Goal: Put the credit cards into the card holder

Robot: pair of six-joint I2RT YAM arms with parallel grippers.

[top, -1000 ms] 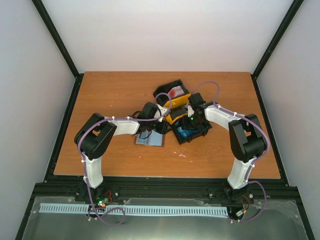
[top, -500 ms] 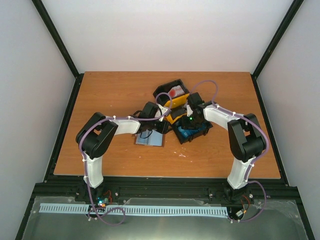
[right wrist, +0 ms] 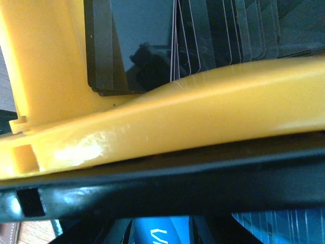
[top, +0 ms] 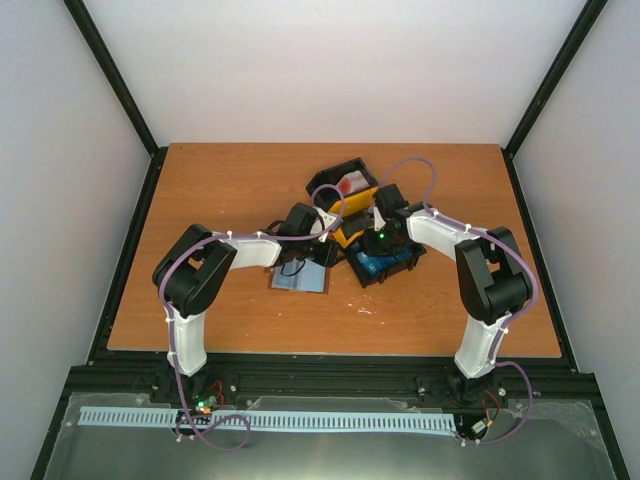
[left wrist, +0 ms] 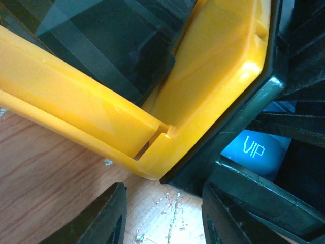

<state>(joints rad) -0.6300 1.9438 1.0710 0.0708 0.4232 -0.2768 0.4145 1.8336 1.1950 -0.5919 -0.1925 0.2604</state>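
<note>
Meanwhile, at the middle of the orange-brown wood-grain table (top: 200, 200), we found the left gripper (left wrist: 165, 219) low over the board. Its two black fingers were partly open, with only scuffed wood between them and nothing in its hold. Just on its near side lay the small folding leather-like card holder (top: 300, 281), opened flat with its pale grey-blue lining up and no card in it that we could make out.

Just beyond the left fingers stood a corner of the black-and-yellow three-compartment plastic tray (left wrist: 76, 109), its yellow walls smooth, thick and rounded. Inside it, the dark, glossy, thin plastic credit cards (right wrist: 203, 35) stood on edge, packed face to face. The blue credit cards (left wrist: 254, 150), one lettered "VIP", sat in the black compartment nearest the arms. Over that compartment hung the right gripper (top: 382, 246); we could not tell how far apart its fingers stood or whether they had a card.

We judged the chief risk to lie in the cards themselves. Slick, thin and tightly stacked, they could come up two at a time or slip from a pinch. The tray looked light, so a finger catching its rim might shove it across the table. The holder, loose and unpinned, could slide or fold when a card was pushed in.
</note>
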